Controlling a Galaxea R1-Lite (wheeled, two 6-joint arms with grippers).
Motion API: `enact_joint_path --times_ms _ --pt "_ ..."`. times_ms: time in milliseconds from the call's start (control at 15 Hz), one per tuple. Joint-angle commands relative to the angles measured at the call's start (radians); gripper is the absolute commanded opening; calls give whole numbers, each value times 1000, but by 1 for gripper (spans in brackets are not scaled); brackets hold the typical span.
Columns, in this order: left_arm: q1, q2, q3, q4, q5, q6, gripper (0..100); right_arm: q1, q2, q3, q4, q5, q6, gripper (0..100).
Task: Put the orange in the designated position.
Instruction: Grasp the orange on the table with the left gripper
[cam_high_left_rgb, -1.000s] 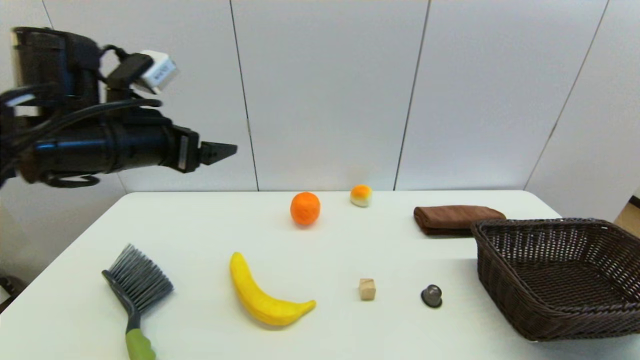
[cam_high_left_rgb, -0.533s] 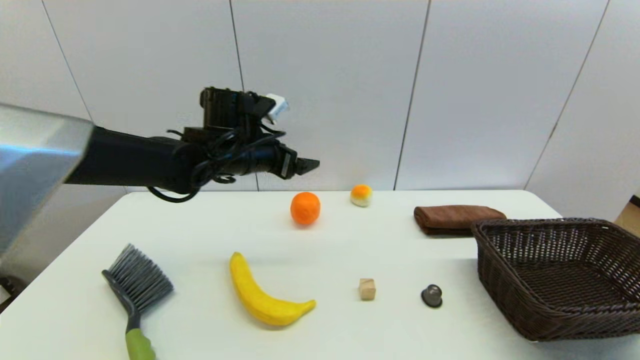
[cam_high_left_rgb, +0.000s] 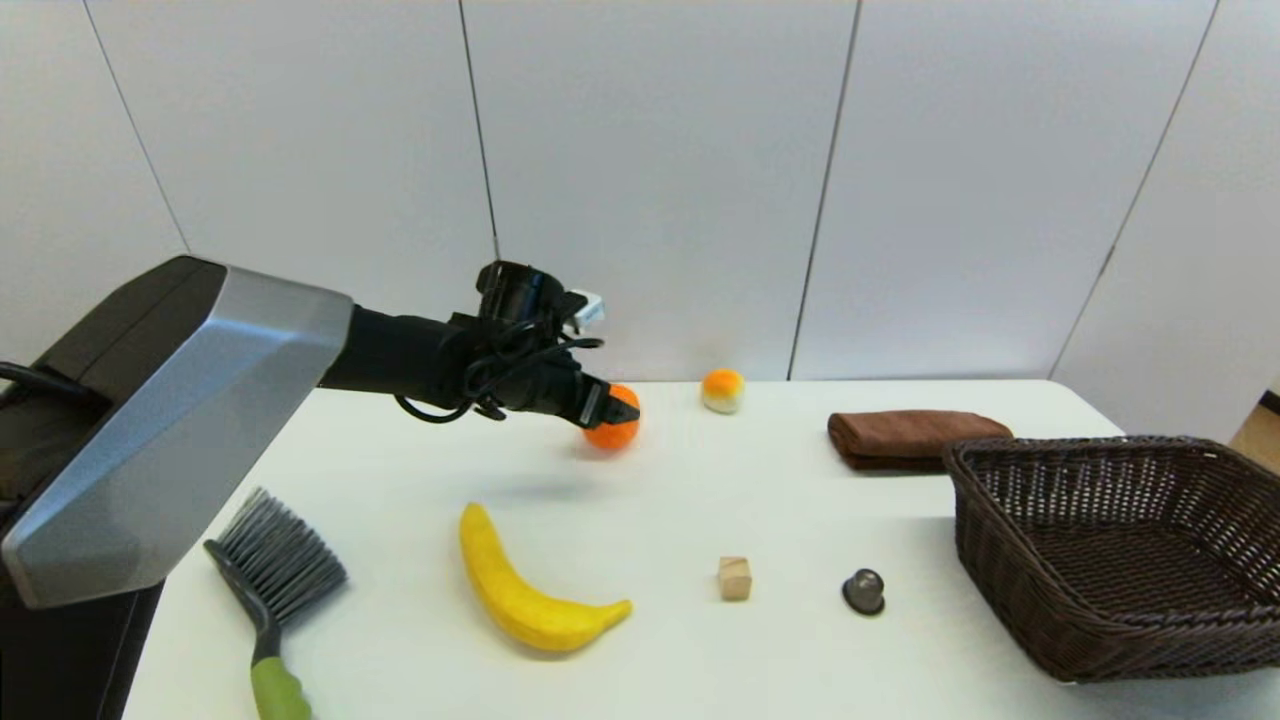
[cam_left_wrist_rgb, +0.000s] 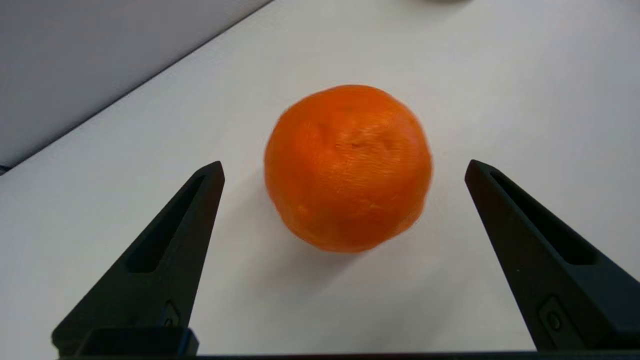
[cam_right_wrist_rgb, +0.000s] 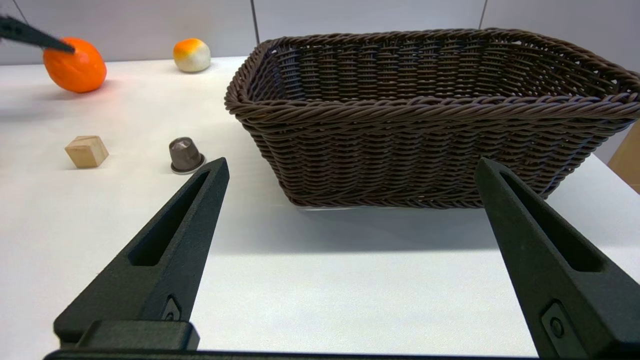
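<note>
The orange (cam_left_wrist_rgb: 348, 167) rests on the white table near its far edge, round and bright with dimpled skin. My left gripper (cam_left_wrist_rgb: 345, 167) is open, one black finger on each side of the fruit and neither touching it. In the head view the left gripper (cam_high_left_rgb: 618, 410) hangs just over the orange (cam_high_left_rgb: 612, 432) and covers its upper left part. The right wrist view also shows the orange (cam_right_wrist_rgb: 75, 65). My right gripper (cam_right_wrist_rgb: 352, 162) is open and empty, low over the table in front of the basket, out of the head view. Nothing on the tabletop marks the designated position.
A small white ball with an orange top (cam_high_left_rgb: 722, 391) sits right of the orange. A brown cloth (cam_high_left_rgb: 910, 437) and a wicker basket (cam_high_left_rgb: 1010, 590) stand at the right. Nearer lie a banana (cam_high_left_rgb: 530, 590), a brush (cam_high_left_rgb: 270, 580), a wooden cube (cam_high_left_rgb: 734, 578) and a capsule (cam_high_left_rgb: 863, 591).
My left arm has swung from high at the left, forward and down, until its open gripper reached the orange. The orange and the other objects have not moved.
</note>
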Motion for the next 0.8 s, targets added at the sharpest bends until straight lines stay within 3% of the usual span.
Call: enact_joint_path --times_ms 67,800 --pt "15 13 -9 5 -4 -3 100 0 1 0 0 0 0 100" --pt "15 43 -12 -1 -65 -3 100 0 1 0 0 0 0 100"
